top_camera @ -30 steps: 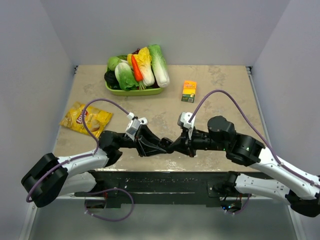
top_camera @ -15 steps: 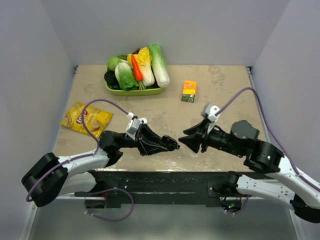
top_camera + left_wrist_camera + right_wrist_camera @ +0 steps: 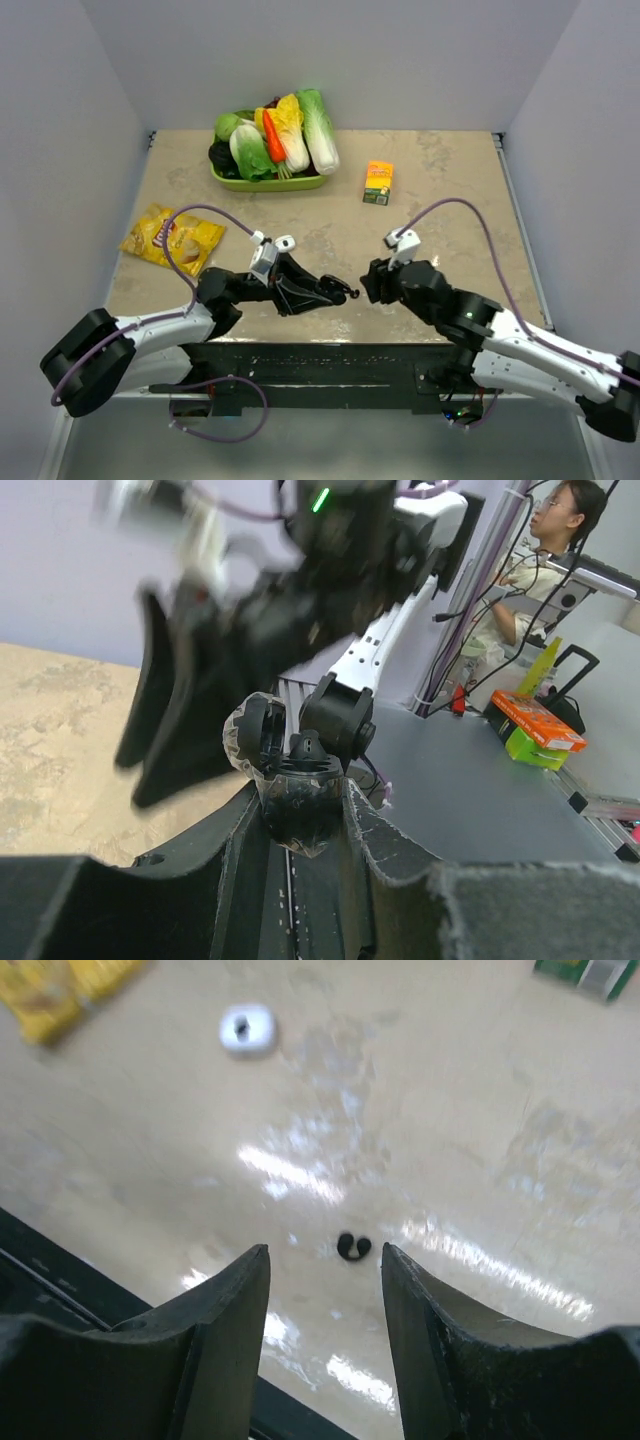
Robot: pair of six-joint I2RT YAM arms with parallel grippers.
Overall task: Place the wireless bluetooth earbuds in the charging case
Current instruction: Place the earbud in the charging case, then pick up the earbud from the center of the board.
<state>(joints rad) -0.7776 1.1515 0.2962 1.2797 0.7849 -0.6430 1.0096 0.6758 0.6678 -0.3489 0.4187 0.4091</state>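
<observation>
My left gripper (image 3: pixel 335 292) is shut on a black charging case (image 3: pixel 300 795) and holds it off the table with its round lid (image 3: pixel 258 735) open. My right gripper (image 3: pixel 368 282) is open and empty, pointing down at the table just right of the case. In the right wrist view one black clip-shaped earbud with two rounded ends lies on the table, between and just beyond my open fingertips (image 3: pixel 262 1255). A small white rounded piece (image 3: pixel 246 1030) with a dark spot lies farther off; it also shows in the top view (image 3: pixel 285 242).
A green tray of vegetables (image 3: pixel 265 182) stands at the back. An orange juice box (image 3: pixel 378 183) is right of it. A yellow chip bag (image 3: pixel 170 238) lies at the left. The black front rail (image 3: pixel 320 355) runs along the table's near edge.
My right gripper drew back to the right from the case, then swung down and left, and now hangs open over the black earbud. My left gripper kept hold of the case.
</observation>
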